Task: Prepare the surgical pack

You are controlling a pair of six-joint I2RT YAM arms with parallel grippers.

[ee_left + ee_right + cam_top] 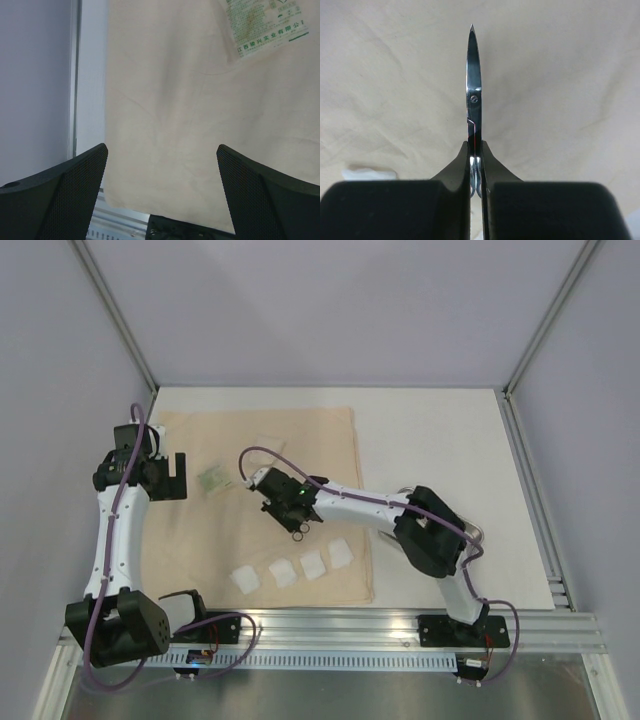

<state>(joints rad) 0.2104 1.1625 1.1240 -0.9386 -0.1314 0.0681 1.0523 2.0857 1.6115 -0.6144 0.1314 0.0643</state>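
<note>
The beige cloth sheet [200, 540] lies spread flat over the left half of the white table. Several white gauze squares [283, 571] sit in a row near its front edge. My right gripper [274, 498] hovers over the middle of the cloth, shut on the metal scissors [298, 529]. In the right wrist view the closed blades [473, 90] stick out past my fingers [492, 165], above the cloth [560, 75]. My left gripper [176, 476] is open and empty over the cloth's left edge [190, 125]. A shiny steel tray [477, 536] shows partly behind the right arm. No tweezers are in view.
A small green-printed packet [212, 479] lies on the cloth between the grippers and shows at the top right of the left wrist view [265, 25]. A clear packet [270, 445] lies farther back. One gauze square [370, 173] shows in the right wrist view. Aluminium rails [400, 625] line the front edge.
</note>
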